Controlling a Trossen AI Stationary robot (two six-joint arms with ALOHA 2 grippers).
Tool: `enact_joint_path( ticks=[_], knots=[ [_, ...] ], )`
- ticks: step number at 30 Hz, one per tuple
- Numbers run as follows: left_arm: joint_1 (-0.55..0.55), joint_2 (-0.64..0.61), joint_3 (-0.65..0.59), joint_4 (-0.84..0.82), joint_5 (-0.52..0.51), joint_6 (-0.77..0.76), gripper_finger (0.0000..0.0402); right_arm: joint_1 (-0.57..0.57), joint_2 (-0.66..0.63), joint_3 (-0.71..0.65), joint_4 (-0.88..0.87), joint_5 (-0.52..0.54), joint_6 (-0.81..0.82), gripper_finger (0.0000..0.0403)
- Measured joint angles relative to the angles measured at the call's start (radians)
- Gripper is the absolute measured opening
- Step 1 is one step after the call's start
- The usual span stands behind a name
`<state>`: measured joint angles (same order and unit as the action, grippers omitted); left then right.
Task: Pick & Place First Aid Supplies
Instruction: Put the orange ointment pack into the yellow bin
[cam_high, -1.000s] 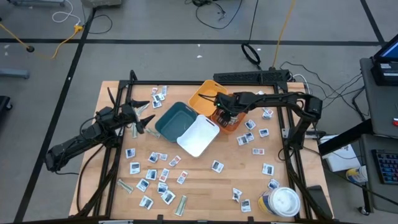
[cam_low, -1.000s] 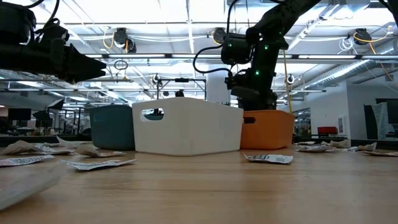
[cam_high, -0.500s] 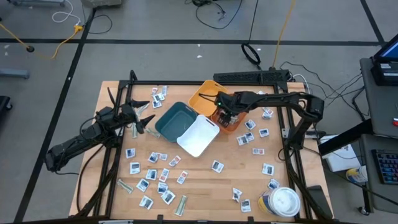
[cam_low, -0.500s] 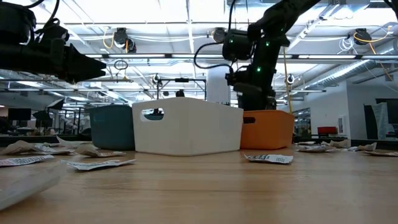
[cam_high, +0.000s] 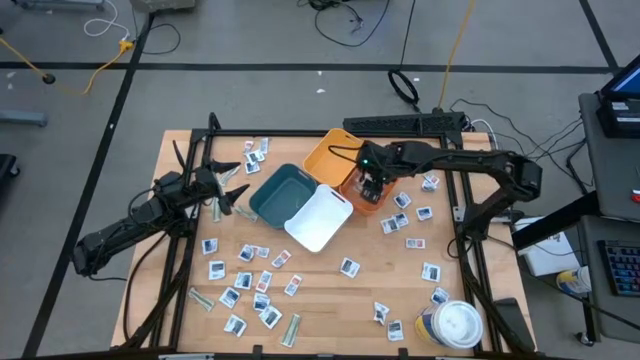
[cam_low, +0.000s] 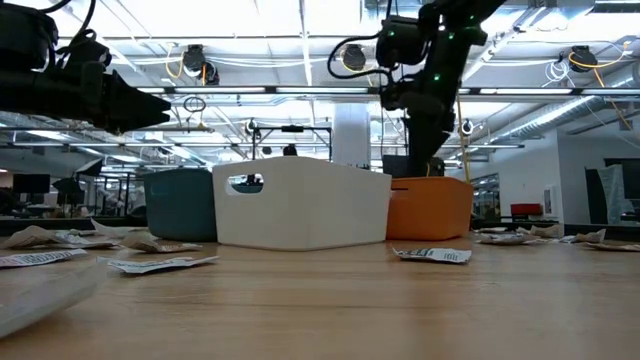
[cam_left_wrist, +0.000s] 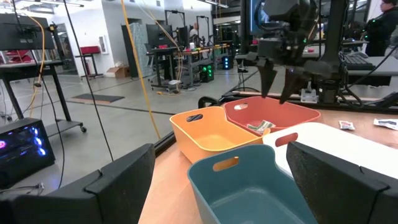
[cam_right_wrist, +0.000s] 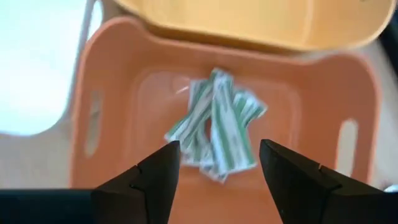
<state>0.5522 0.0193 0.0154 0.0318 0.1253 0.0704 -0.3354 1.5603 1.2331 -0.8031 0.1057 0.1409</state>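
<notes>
- Left gripper: dark two-finger pincer standing wide and holding nothing, over the left part of the light wooden table, just left of the teal plastic bin; its pose matches the earlier frames.
- Scattered first aid packets, small white squares with blue or red marks: lying flat on the table in front of the bins and to their right, with a few grey-green wrapped strips near the front edge; none has shifted.
- White plastic bin: touching the teal bin, with a yellow plastic bin behind it.
- Right gripper: fingers parted and empty, above the orange plastic bin. In the earlier frames it reached lower into this bin; in the low view it now hangs higher, clear of the rim.
- Right wrist view only: a small heap of green-and-white wrapped strips lies on the orange bin's floor, seen between the two parted dark fingers. The high view hides this heap under the arm.
- Left wrist view only: the right gripper shows from the side, above the orange bin, and strips show inside it.
- Round white-lidded tub: at the table's front right corner.
</notes>
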Motion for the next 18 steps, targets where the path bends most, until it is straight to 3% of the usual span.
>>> enact_joint_path(
  ticks=[13,18],
  knots=[
    [0.000,0.000,0.000,0.000,0.000,0.000,0.0367,0.100,-0.113,0.000,-0.259,-0.033,0.030,0.0212],
    [0.000,0.000,0.000,0.000,0.000,0.000,0.0367,0.153,-0.169,-0.028,-0.285,-0.033,0.031,0.0212]
  ],
)
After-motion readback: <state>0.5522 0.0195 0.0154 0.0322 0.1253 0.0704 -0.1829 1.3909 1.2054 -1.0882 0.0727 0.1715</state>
